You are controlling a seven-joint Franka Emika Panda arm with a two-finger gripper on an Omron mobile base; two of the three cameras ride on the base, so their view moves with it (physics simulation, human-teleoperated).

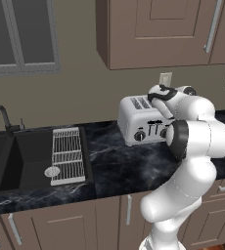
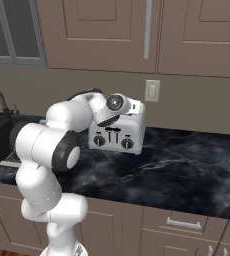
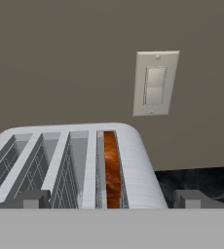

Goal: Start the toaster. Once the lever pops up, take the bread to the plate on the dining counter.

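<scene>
Fingertips of the gripper [image 3: 112,198] stand spread, just above the toaster [image 3: 75,165], straddling its end slot, where the bread [image 3: 112,170] sits. Lifting and carrying it probably remain.

Materials and finishes, kitchen wall run

Toaster [image 3: 133,160]: brushed silver-grey metal shell, smooth, satin sheen; black plastic-looking knobs [image 2: 100,141]; thin wire guides inside the slots. Bread [image 3: 112,170]: rough brown toasted crust, matt. Bench [image 2: 187,170]: polished black marble, faint white veins, glossy. Cabinets [image 2: 112,35]: matt brown wood, smooth panels, metal bar handles. Sink [image 1: 26,163]: matt black basin with a pale wire rack [image 1: 67,155]. Wall plate [image 3: 155,83]: smooth off-white plastic. Arm [image 1: 197,146]: glossy white casing, dark joints.
</scene>
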